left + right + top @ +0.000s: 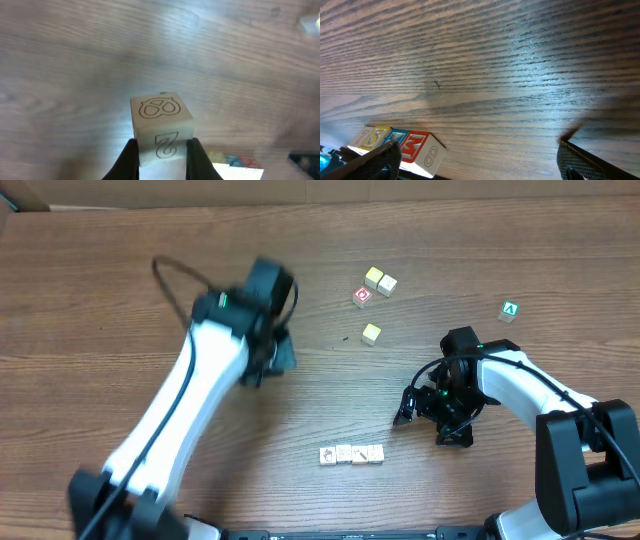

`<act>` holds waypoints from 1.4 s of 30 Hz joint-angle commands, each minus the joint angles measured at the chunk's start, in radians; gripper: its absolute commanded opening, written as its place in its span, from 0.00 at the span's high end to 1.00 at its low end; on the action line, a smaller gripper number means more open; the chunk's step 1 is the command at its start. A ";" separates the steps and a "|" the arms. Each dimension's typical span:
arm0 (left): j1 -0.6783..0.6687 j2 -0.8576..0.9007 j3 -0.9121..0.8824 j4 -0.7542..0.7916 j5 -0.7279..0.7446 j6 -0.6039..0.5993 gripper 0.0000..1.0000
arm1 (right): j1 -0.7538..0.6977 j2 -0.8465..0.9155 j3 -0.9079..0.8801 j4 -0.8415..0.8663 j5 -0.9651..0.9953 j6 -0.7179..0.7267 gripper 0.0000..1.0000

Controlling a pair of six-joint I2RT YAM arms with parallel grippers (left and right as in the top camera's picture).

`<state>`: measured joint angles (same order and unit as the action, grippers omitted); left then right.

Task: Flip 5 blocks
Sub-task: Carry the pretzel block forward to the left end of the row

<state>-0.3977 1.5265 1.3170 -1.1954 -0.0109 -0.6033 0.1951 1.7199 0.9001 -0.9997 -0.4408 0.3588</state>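
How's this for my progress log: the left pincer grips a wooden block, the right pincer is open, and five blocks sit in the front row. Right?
One slip: the overhead view shows four blocks in the front row, not five. The left pincer does grip a wooden block, and the right pincer is open.

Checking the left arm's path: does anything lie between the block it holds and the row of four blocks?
Nothing visible. Only bare table lies between the block in the left gripper and the row; the open right gripper sits off to the row's right.
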 commanded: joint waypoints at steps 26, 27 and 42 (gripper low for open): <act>-0.193 -0.238 -0.726 0.478 0.248 -0.032 0.96 | -0.006 0.014 0.012 -0.005 0.008 -0.015 0.00; -0.197 -0.238 -0.726 0.476 0.248 -0.033 0.96 | -0.006 0.014 0.012 -0.005 0.008 -0.015 0.00; -0.212 -0.238 -0.726 0.492 0.267 -0.047 0.93 | -0.006 0.014 0.012 -0.005 0.008 -0.015 0.00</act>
<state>-0.6025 1.2915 0.5995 -0.7151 0.2329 -0.6655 0.1951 1.7226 0.9005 -1.0115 -0.4377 0.3580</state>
